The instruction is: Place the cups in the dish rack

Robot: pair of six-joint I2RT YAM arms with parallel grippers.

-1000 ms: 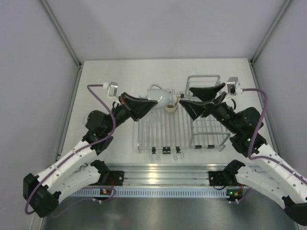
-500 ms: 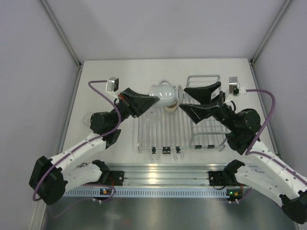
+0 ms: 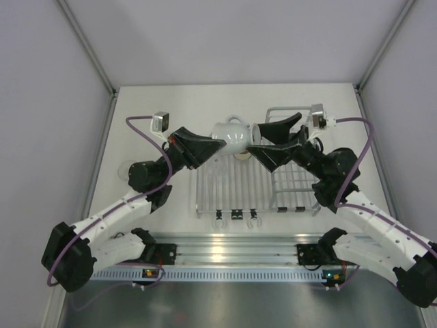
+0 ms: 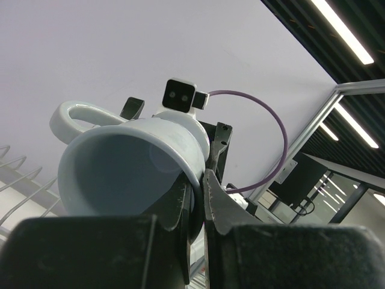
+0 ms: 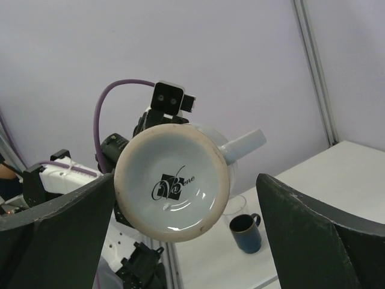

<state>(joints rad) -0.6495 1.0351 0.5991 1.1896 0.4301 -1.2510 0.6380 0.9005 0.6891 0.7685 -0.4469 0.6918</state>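
The dish rack point(image 3: 235, 188) is sitting on the table point(image 3: 177, 102), far bars partly hidden. Over them the left tool point(image 3: 217, 145) is clamping the white cup point(image 3: 231, 137) by its rim; the right tool point(image 3: 256, 137) is gaping around its foot. Beyond, a dark blue mug point(image 5: 245, 232) is standing.

My left arm point(image 3: 109, 217) and right arm point(image 3: 372, 222) are alike: white shells between black joints. A purple cable point(image 3: 138, 135) loops off each wrist to a small camera point(image 3: 161, 121), a white box with a black face and two round lenses. My left gripper point(image 3: 218, 145) and right gripper point(image 3: 255, 140) are matt black, with broad wedge fingers point(image 5: 313, 235) tapering to the tips. A green light point(image 3: 330, 275) glows by my black right base point(image 3: 317, 251).
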